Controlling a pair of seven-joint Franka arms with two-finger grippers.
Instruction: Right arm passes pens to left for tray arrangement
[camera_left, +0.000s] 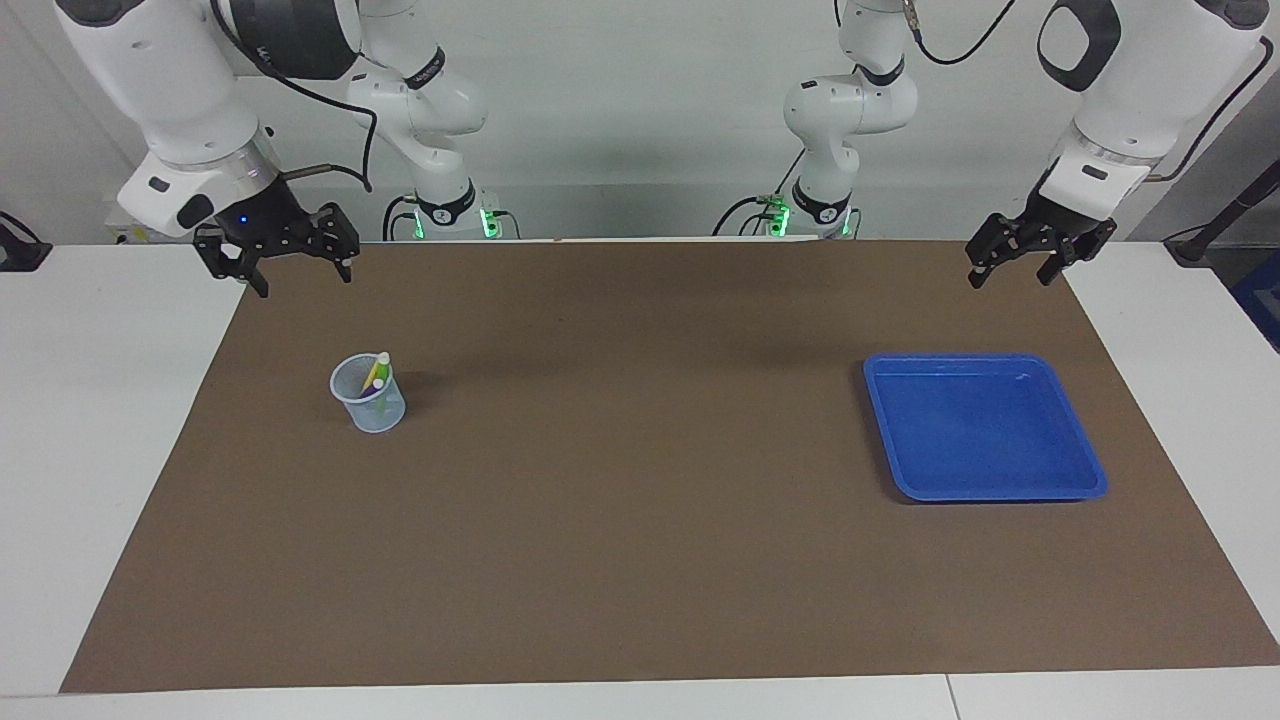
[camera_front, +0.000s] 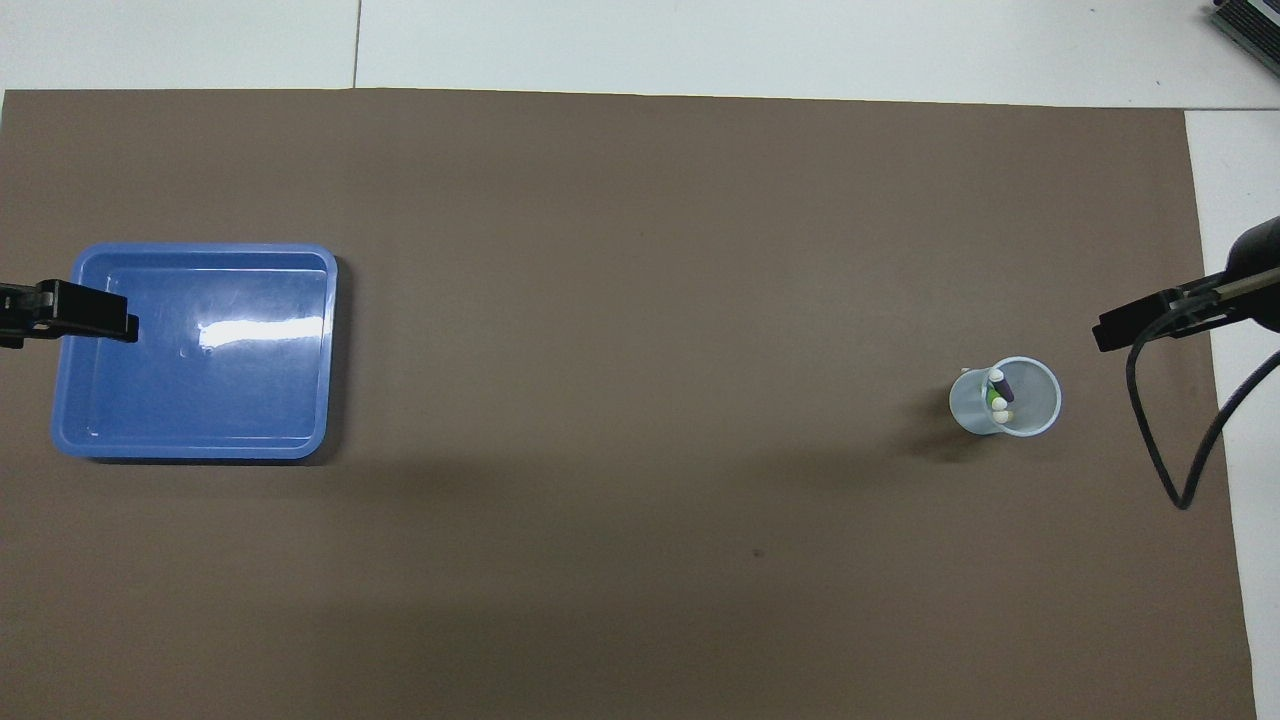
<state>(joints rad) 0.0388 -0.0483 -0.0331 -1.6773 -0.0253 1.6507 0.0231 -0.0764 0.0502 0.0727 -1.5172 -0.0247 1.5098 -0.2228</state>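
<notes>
The pens (camera_left: 377, 375) stand together in a small pale translucent cup (camera_left: 372, 410) toward the right arm's end of the table; from overhead the pens (camera_front: 1000, 392) show purple, green and whitish ends inside the cup (camera_front: 1032, 400). The blue tray (camera_left: 985, 430) lies empty toward the left arm's end, seen from overhead as the tray (camera_front: 200, 400). My right gripper (camera_left: 305, 283) hangs open and empty in the air over the mat's edge nearest the robots. My left gripper (camera_left: 1010, 280) hangs open and empty over the mat's corner near the tray.
A brown mat (camera_left: 640, 500) covers most of the white table (camera_left: 100, 450). A black cable (camera_front: 1160, 450) loops down from the right arm beside the cup. The arm bases (camera_left: 640, 215) stand at the table's robot end.
</notes>
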